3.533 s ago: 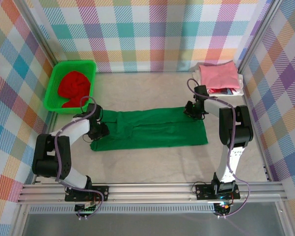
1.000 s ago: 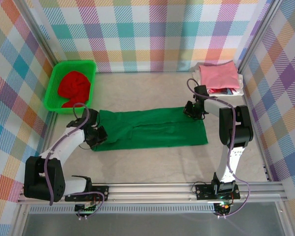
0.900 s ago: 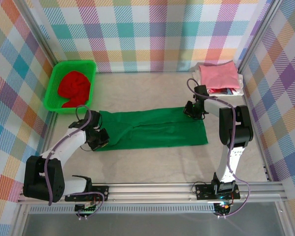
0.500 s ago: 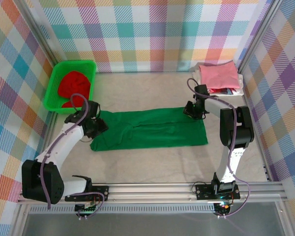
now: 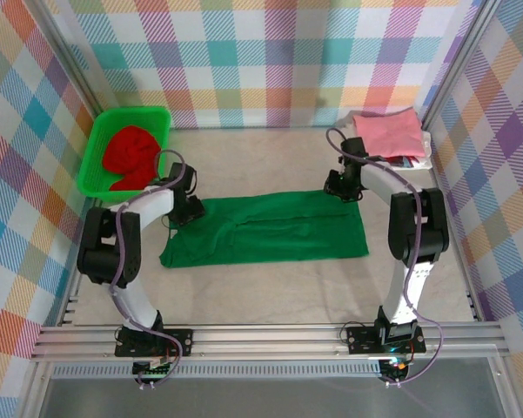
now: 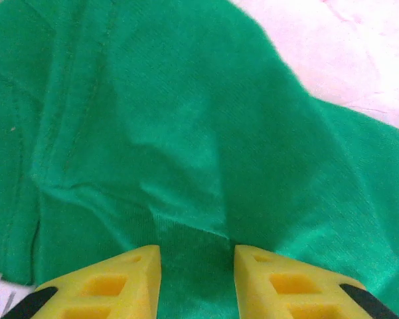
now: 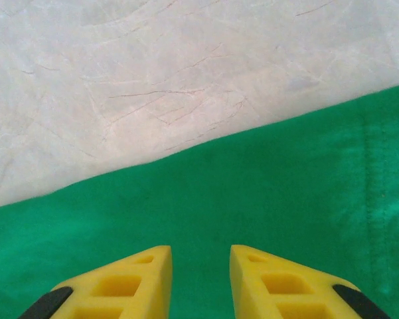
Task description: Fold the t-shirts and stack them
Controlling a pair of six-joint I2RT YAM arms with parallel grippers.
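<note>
Green t-shirt (image 5: 270,233) laid flat on counter (image 5: 270,296), left gripper (image 6: 197,256) at its left end, right gripper (image 7: 200,256) at its far right corner, both partly open, nothing gripped.

The pale marbled worktop (image 5: 261,287) carries a dark green t-shirt (image 5: 270,231) spread mid-frame, a bright green basket (image 5: 130,111) upper left, and folded shirts (image 5: 387,135) stacked upper right.

You are looking at views in which nothing is reading as text: no words, labels, brands, numbers or signs are showing legibly on anything.
</note>
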